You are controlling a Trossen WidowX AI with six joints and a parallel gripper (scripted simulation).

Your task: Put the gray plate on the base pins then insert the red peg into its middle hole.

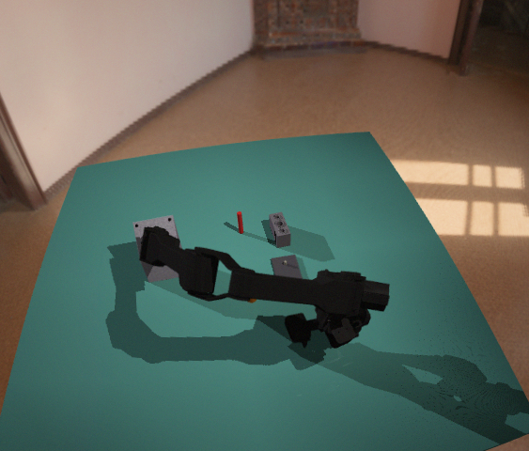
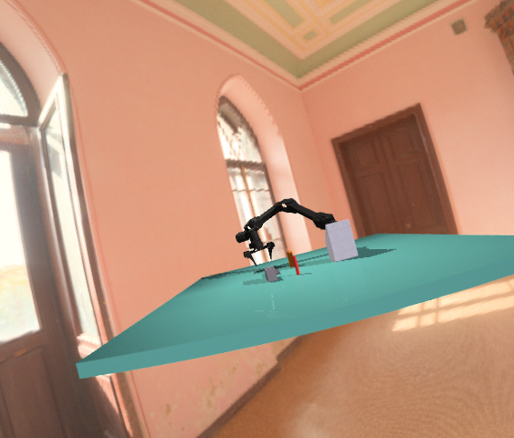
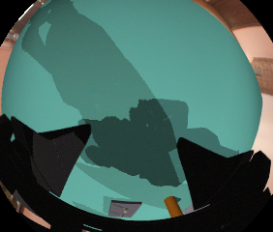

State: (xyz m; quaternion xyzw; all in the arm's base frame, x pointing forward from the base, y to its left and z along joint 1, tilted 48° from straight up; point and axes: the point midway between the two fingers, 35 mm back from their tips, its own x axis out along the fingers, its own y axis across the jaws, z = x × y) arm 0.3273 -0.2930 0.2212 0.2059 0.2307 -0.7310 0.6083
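Note:
The gray plate [image 1: 280,227] [image 2: 271,274] lies flat on the green table [image 1: 196,388], its holes facing up. The flat gray base [image 1: 289,268] lies just in front of it, one pin showing; the arm covers its near edge. The red peg [image 1: 240,222] [image 2: 296,267] stands upright left of the plate. My gripper [image 1: 325,334] [image 2: 258,255] [image 3: 136,137] is open and empty. It hangs a little above the table, in front and to the right of the base. A gray piece [image 3: 124,208] shows at the bottom edge of the wrist view; I cannot tell which one it is.
An orange cylinder [image 1: 253,300] [image 2: 290,258] [image 3: 171,207] stands left of the base, mostly hidden under my arm. The arm's gray mount block [image 1: 157,227] [image 2: 340,240] stands at the table's left. The table's right edge is well away from the gripper.

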